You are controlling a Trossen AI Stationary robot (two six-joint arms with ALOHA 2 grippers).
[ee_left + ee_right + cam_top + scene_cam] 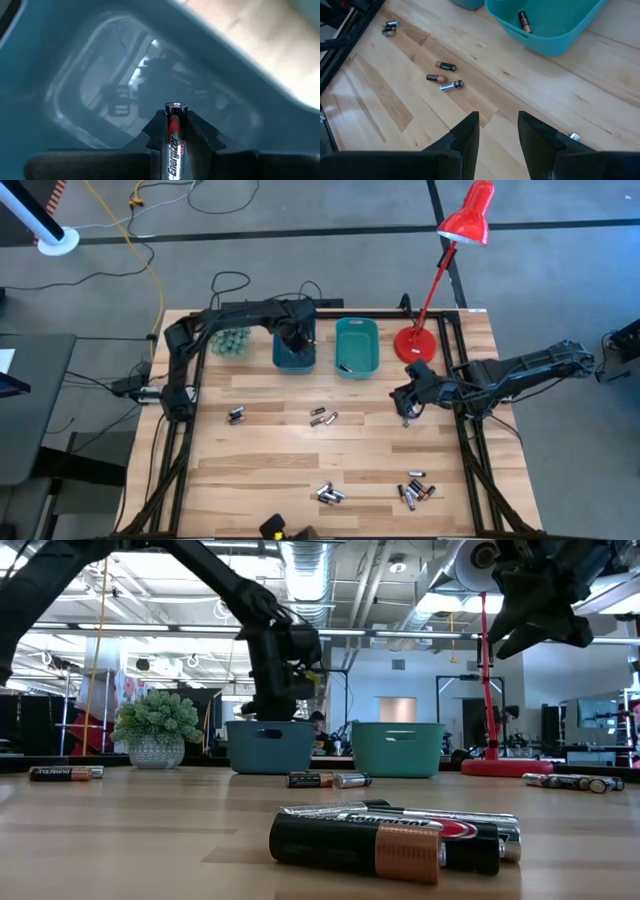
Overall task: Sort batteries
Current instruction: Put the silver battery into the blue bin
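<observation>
My left gripper (293, 340) points down into the dark blue bin (294, 360) at the table's far side and is shut on a silver and red battery (173, 142). In the low view it (275, 690) reaches down below that bin's rim (270, 727). My right gripper (408, 408) hangs open above the right part of the table, with nothing between its fingers (497, 127). Loose batteries lie on the wood in small groups (236, 415), (322, 418), (330, 494), (415, 490). One battery (524, 21) lies in the teal bin (357, 345). My left gripper pinches the battery between its two fingers, which lie along the battery's sides (172, 131). The battery's end cap (176, 106) sticks out past the fingertips. It points down with the fingers at the bin's floor, lifted clear of it.
A red desk lamp (440, 270) stands with its base (415, 345) right of the teal bin. A small potted plant (230, 340) sits left of the blue bin. Black frame rails (185, 450) run along the table's left and right sides.
</observation>
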